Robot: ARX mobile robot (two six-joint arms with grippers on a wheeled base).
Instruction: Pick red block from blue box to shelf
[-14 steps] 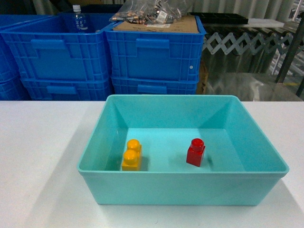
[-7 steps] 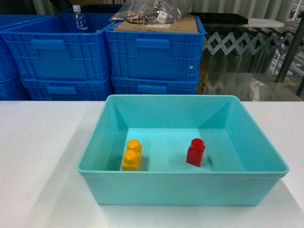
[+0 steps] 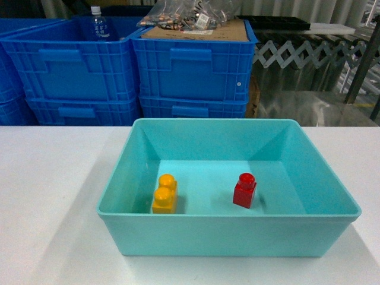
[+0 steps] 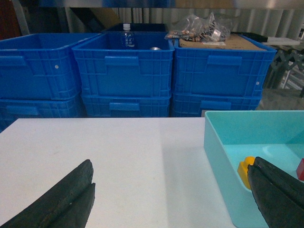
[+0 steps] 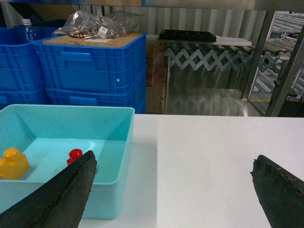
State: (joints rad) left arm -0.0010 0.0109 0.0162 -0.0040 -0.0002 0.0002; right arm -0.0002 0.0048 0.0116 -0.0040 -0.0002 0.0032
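Small glossy red plastic brick [image 3: 244,190] stands in the turquoise plastic tub [image 3: 228,233]; both grippers' fingers [image 5: 61,194] spread wide, empty; a descent could clip the tub's rim.

Counts: one blue box [image 3: 228,234] on one white table [image 3: 47,196]. Inside: one red block [image 3: 244,190] at right, one orange brick [image 3: 165,194] at left. Far side: dark blue crates [image 3: 193,65] stacked two high, one bottle [image 3: 99,25], several plastic bags [image 3: 187,15]. One claw per wrist view.
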